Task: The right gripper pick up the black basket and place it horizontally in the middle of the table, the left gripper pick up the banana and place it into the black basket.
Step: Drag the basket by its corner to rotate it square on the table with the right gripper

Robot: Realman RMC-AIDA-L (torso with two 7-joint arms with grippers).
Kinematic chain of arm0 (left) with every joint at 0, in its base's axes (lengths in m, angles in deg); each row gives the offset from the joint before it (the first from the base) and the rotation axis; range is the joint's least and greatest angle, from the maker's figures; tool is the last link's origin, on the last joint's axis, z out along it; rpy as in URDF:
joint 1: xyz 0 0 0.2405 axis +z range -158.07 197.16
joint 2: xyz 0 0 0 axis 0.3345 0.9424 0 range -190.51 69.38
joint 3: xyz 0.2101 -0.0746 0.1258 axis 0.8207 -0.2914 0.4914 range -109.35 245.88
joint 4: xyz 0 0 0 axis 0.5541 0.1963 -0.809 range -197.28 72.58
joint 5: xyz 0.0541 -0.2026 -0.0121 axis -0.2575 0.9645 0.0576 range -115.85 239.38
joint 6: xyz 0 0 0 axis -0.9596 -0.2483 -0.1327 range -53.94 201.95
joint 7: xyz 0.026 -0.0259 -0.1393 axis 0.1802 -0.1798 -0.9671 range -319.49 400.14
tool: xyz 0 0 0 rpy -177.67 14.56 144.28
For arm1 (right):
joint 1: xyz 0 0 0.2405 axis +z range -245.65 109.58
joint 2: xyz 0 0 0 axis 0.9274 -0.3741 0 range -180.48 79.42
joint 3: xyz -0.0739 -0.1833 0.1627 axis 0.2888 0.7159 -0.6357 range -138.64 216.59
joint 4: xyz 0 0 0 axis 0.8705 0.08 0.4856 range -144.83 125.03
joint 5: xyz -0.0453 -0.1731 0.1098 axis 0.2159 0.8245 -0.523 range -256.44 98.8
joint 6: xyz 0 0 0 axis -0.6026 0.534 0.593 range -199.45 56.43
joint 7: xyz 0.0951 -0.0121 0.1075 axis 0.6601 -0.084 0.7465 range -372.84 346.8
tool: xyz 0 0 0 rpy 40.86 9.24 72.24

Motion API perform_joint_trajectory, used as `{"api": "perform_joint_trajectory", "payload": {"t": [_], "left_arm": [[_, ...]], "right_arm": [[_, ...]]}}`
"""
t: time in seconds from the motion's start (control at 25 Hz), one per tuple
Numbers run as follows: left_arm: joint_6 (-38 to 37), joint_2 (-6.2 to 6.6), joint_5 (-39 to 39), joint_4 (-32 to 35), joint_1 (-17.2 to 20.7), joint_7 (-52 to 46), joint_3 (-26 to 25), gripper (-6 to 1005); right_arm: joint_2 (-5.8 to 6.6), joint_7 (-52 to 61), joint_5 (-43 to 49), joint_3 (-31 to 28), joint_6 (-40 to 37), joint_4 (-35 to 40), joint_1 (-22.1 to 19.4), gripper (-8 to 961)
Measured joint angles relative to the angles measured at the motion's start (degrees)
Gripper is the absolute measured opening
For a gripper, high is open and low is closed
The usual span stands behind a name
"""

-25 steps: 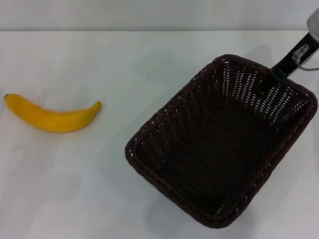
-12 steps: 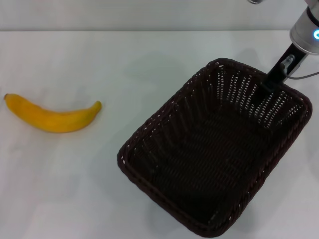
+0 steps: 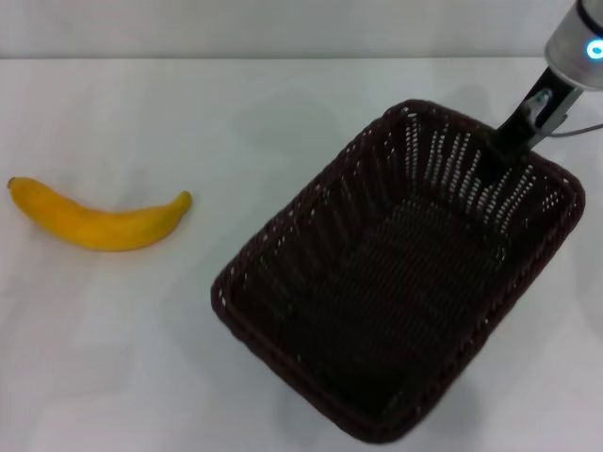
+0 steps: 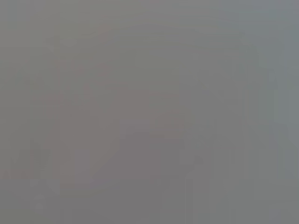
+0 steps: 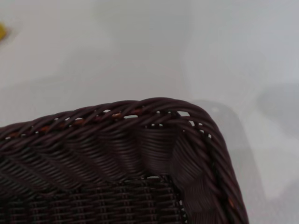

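Note:
The black basket (image 3: 300, 215) is on the right half of the white table (image 3: 236, 113), turned diagonally. My right gripper (image 3: 506, 144) is shut on the basket's far rim at the upper right, and only its dark blocky part and silver wrist show. The right wrist view shows a corner of the braided rim (image 5: 140, 108) with white table beyond it. The yellow banana (image 3: 99, 224) lies on the table at the far left, well apart from the basket. A sliver of the banana (image 5: 2, 31) shows in the right wrist view. My left gripper is out of view, and the left wrist view is plain grey.
Bare white tabletop lies between the banana and the basket and along the front left. The table's far edge (image 3: 283, 58) meets a grey wall at the back.
The basket has moved left towards the table's middle with my right gripper on its far rim, and its near corner now lies lower and further left. The banana has not moved.

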Motion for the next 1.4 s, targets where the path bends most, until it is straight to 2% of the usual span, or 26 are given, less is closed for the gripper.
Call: {"api": "perform_joint_trajectory", "payload": {"t": [0.16, 0.28, 0.4, 0.48, 0.56, 0.6, 0.64, 0.8, 1.0, 1.2, 1.4], "left_arm": [[0.2, 0.16, 3.0, 1.2, 0.5, -0.8, -0.5, 881], [0.2, 0.2, 5.4, 1.5, 0.6, -0.7, -0.5, 881], [-0.1, 0.26, 6.9, 1.5, 0.4, -0.6, -0.5, 881], [-0.5, 0.42, 7.4, 1.5, 0.0, -0.6, -0.6, 881], [-1.0, 0.66, 7.7, 1.5, -0.6, -0.5, -0.8, 881], [-1.4, 0.78, 7.7, 1.5, -1.0, -0.5, -0.9, 881], [-1.6, 0.83, 7.7, 1.5, -1.2, -0.5, -0.9, 881], [-3.1, 1.07, 7.7, 1.6, -2.9, -0.4, -0.9, 882], [-4.6, 1.6, 7.8, 1.7, -4.5, -0.3, -0.9, 882], [-6.5, 2.02, 7.7, 1.7, -5.8, -0.3, -0.9, 881], [-8.0, 2.46, 7.8, 1.7, -6.8, -0.3, -0.9, 881]], "right_arm": [[0.99, 5.2, 0.0, -1.8, -0.2, 0.5, -0.6, 152], [1.71, 9.0, -0.1, -7.9, -0.2, 1.0, -2.1, 151], [1.89, 12.6, -0.1, -9.8, 1.1, 2.9, -4.5, 150], [1.49, 14.5, -0.1, -9.8, 3.2, 5.6, -6.7, 150], [0.58, 16.5, -0.3, -10.0, 5.8, 9.8, -9.3, 149], [-0.34, 18.1, -0.6, -10.0, 7.6, 13.9, -11.6, 149], [-0.55, 18.7, -0.6, -9.9, 8.0, 15.1, -12.3, 149], [-1.8, 22.4, -4.1, -7.7, 9.4, 21.7, -18.2, 142], [-1.32, 28.2, -12.4, -0.7, 7.0, 26.3, -24.1, 133], [-1.2, 32.1, -13.3, 1.6, 6.9, 31.1, -26.1, 132], [-1.03, 33.0, -13.2, 3.5, 7.1, 30.5, -26.1, 131]]}}
